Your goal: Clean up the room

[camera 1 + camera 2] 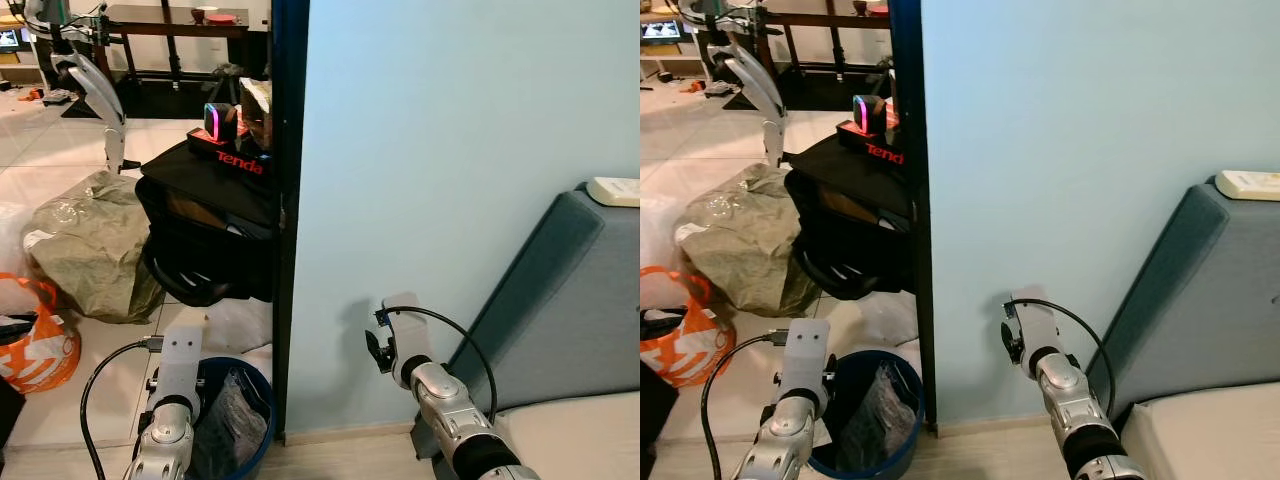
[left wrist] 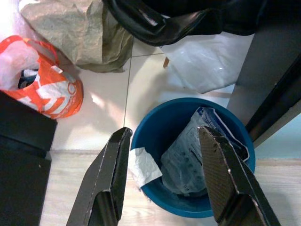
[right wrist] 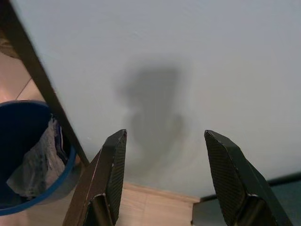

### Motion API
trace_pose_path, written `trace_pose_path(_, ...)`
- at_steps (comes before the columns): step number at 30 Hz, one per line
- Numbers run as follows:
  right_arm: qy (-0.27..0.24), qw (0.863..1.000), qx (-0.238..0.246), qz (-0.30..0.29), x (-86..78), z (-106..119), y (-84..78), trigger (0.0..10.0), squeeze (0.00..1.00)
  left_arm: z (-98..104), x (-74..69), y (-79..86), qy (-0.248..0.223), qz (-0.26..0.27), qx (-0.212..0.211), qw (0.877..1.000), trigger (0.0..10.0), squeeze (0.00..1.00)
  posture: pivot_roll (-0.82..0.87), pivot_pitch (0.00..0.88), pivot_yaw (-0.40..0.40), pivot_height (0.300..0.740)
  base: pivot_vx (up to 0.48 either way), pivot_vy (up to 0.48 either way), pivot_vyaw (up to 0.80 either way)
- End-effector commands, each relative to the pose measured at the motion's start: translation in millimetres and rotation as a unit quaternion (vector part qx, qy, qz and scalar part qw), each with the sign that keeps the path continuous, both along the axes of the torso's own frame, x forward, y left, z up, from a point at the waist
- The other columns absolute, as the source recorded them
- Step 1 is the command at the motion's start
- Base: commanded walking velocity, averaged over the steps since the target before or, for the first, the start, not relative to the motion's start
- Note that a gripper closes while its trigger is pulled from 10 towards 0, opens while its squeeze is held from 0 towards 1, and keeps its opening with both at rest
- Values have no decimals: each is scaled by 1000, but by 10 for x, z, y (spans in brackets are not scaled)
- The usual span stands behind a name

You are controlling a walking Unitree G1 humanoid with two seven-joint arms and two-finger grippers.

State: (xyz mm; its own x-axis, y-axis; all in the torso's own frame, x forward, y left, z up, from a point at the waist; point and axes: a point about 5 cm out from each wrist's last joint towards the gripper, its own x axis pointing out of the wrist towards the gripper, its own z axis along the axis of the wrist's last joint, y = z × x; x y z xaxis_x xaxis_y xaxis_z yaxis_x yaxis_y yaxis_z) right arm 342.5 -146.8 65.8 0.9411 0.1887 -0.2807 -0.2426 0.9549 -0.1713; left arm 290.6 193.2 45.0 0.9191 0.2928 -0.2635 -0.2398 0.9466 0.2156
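The left pincer hangs wide and empty directly over one blue bin, which already holds one crumpled clear plastic wrapper and a scrap of white paper at its rim. The right pincer is also wide and empty, facing the pale blue wall. To continue tidying well, I judge the robot should turn toward 10 o'clock, where one orange bag, one grey-green sack and one white plastic sheet lie on the tile floor, then approach low with the fingers spread.
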Motion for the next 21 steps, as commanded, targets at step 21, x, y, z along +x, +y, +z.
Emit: trace_pose_path(21,1,1000,-4,9,-19,-54,62,10000,0,-31,-70,33,14,-1,14,1000,10000,0,83,79,-79,740,0,0,0)
